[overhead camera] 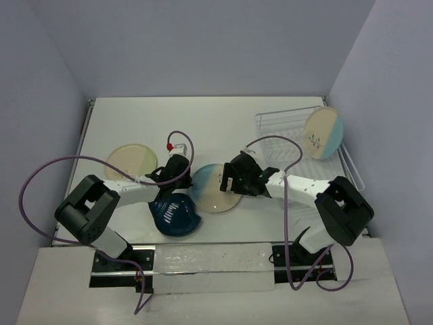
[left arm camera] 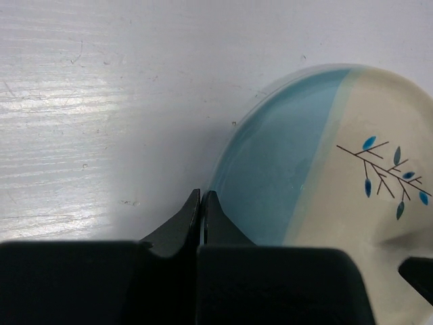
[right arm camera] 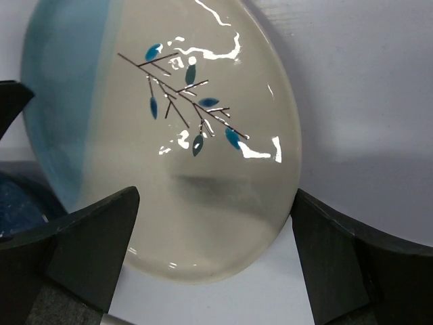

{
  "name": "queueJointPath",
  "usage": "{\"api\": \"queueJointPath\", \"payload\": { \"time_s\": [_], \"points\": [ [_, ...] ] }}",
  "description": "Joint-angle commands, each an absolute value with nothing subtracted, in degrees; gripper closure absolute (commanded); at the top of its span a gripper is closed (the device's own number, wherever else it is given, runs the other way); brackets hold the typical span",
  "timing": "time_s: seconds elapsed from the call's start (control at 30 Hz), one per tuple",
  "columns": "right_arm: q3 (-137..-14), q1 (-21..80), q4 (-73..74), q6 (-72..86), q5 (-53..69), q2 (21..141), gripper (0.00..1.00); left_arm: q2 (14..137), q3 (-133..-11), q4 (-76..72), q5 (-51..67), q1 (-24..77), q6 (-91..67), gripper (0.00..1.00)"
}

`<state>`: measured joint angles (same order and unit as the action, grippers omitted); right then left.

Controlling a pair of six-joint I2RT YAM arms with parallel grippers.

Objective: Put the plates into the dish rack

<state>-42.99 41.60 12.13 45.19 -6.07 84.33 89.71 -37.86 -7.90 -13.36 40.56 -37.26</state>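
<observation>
Right gripper (right arm camera: 213, 203) splayed, left gripper (left arm camera: 201, 203) clenched; two sprig plates (overhead camera: 211, 194) (overhead camera: 323, 133), one yellow plate (overhead camera: 130, 161), one teal dish (overhead camera: 174, 213).

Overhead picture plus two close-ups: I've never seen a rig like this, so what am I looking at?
Two robot arms sit at a table's near edge. The overhead picture looks down on them; each close-up comes from a wrist camera. On the table lie a yellow plate, a dark teal dish and a blue-and-cream plate; a matching plate stands in the wire rack. The left gripper is shut on the rim of the blue-and-cream plate. The right gripper stands open astride it. Nothing else is held.
</observation>
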Motion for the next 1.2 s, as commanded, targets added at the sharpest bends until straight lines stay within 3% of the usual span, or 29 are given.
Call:
{"api": "queueJointPath", "payload": {
  "time_s": [0.0, 0.43, 0.73, 1.17],
  "points": [
    [-45.2, 42.5, -3.3, 46.5, 2.0, 77.9, 0.02, 92.9, -37.2, -8.2, -7.6, 41.3, -40.1, 1.00],
    [-46.8, 42.5, -10.5, 50.5, -0.3, 77.3, 0.07, 89.0, -35.3, -12.0, -4.4, 41.3, -41.0, 1.00],
    [-47.8, 42.4, -14.3, 52.7, 3.7, 81.4, 0.23, 87.3, -34.2, -14.7, -2.3, 41.3, -41.8, 1.00],
    [-47.4, 41.8, -20.2, 55.0, 9.9, 84.9, 0.32, 89.2, -34.2, -16.0, -0.4, 41.3, -41.9, 1.00]
  ]
}}
